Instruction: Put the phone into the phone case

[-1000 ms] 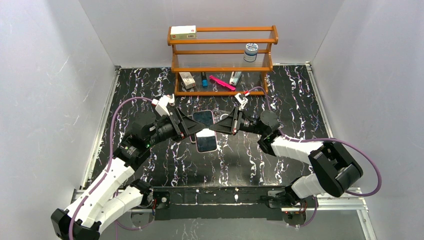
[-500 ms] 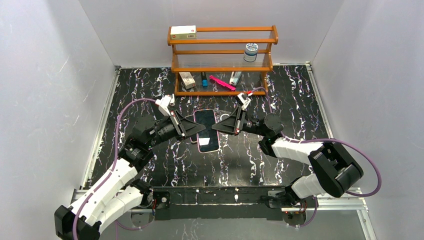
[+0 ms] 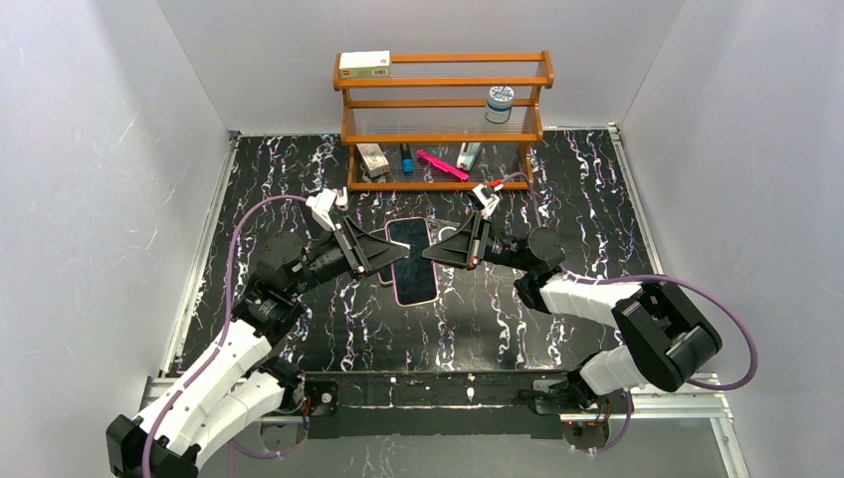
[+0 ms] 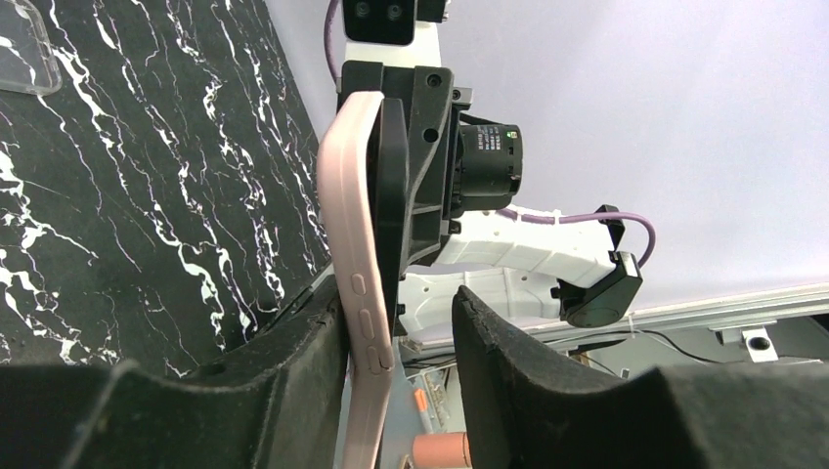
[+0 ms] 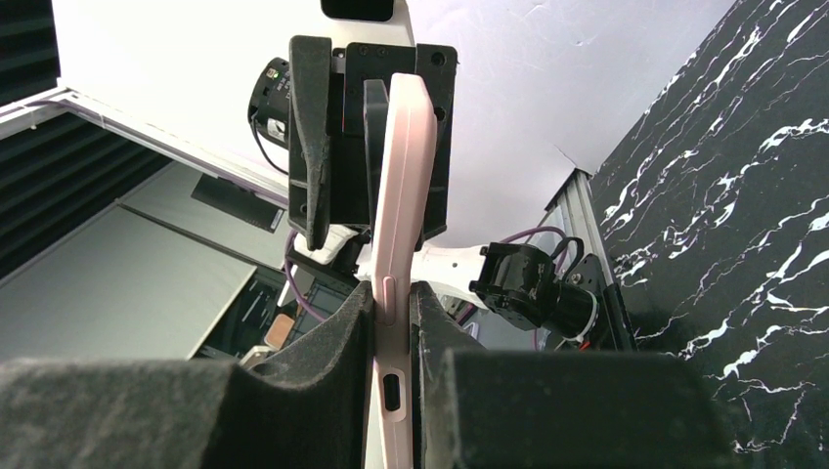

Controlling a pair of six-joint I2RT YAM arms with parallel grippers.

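Caught in mid-air just in front of the wooden rack (image 3: 443, 119), clear of the marbled tabletop (image 3: 557, 199): the phone (image 3: 411, 254), screen up, lying in the pink phone case (image 4: 354, 225) and bridged between two claws. Impossible to tell from above whether seated at every corner.

Risks a drop or a twist from here. With only one firm pinch on a long, flat load, could pivot about that pinch and sag at the far edge, or slide free and fall to the tabletop in front of the rack. Might also pop out of the case at a corner if squeezed on the rim rather than pressed through the glass, or if dragged sideways by claws moving out of step. Also on the tabletop, glimpsed only at the corner of the left wrist view, a clear, case-like piece (image 4: 21, 54); too little showing to say what.

Right claw (image 5: 391, 293): nearly closed, both pads clamped on the case's edge toward the rack's right post, pinching phone and case together.

Left claw (image 4: 396, 303): part-way open, on the side toward the rack's left post. One pad (image 4: 303, 342) resting against the pink case, the other (image 4: 489, 332) standing off across a visible gap, so touching but not gripping.
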